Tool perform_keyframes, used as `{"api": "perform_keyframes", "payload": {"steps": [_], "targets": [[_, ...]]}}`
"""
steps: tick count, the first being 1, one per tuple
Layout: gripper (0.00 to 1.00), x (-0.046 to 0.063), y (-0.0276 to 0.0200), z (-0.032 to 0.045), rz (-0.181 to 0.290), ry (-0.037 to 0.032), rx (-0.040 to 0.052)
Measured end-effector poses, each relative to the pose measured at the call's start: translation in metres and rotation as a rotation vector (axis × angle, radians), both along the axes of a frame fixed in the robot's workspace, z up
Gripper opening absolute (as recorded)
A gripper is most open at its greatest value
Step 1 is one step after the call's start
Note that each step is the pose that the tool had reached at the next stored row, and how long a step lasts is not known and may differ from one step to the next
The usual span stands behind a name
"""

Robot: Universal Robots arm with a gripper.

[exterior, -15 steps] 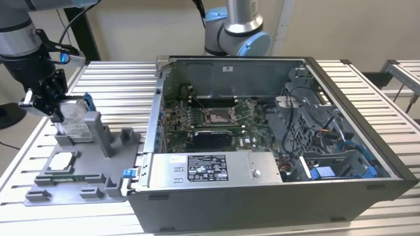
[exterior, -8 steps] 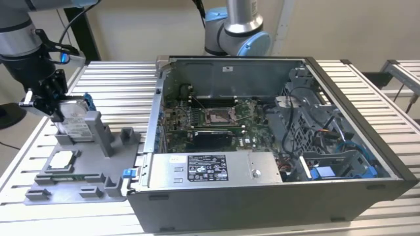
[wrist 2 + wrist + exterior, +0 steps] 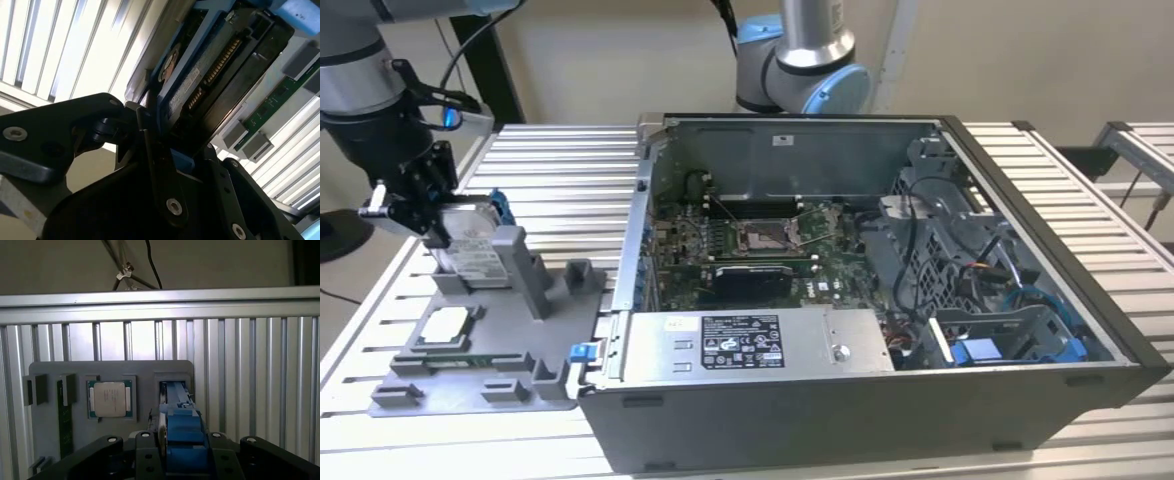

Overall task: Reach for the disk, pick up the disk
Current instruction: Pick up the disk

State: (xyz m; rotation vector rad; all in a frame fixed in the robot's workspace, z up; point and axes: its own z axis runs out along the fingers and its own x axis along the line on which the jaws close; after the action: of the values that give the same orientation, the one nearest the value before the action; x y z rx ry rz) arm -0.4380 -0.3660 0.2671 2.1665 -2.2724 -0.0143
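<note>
Black matte fingers (image 3: 156,165) press against both flanks of the disk (image 3: 471,240), so the gripper (image 3: 176,442) appears clamped on it. The reach looks finished, but the lift seems hardly begun: the disk stands on edge in the grey tray's (image 3: 480,372) upright slot. Its casing is smooth silver metal, edged by a blue plastic bracket (image 3: 182,430). A square chip (image 3: 110,399) lies flat in the tray.

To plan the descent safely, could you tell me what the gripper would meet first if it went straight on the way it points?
Most likely the upright, flat silver-metal disk edged in blue plastic, standing right under the gripper; beneath that, the grey tray holding it, though depth is unclear.
</note>
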Motion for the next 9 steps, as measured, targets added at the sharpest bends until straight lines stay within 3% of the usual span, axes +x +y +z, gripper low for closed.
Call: {"api": "perform_keyframes", "payload": {"steps": [4,9], "targets": [[0.0,0.0,0.0,0.0051,0.0,-0.0001,-0.0002],[0.0,0.0,0.0,0.0174,0.0,-0.0001,-0.0011]]}}
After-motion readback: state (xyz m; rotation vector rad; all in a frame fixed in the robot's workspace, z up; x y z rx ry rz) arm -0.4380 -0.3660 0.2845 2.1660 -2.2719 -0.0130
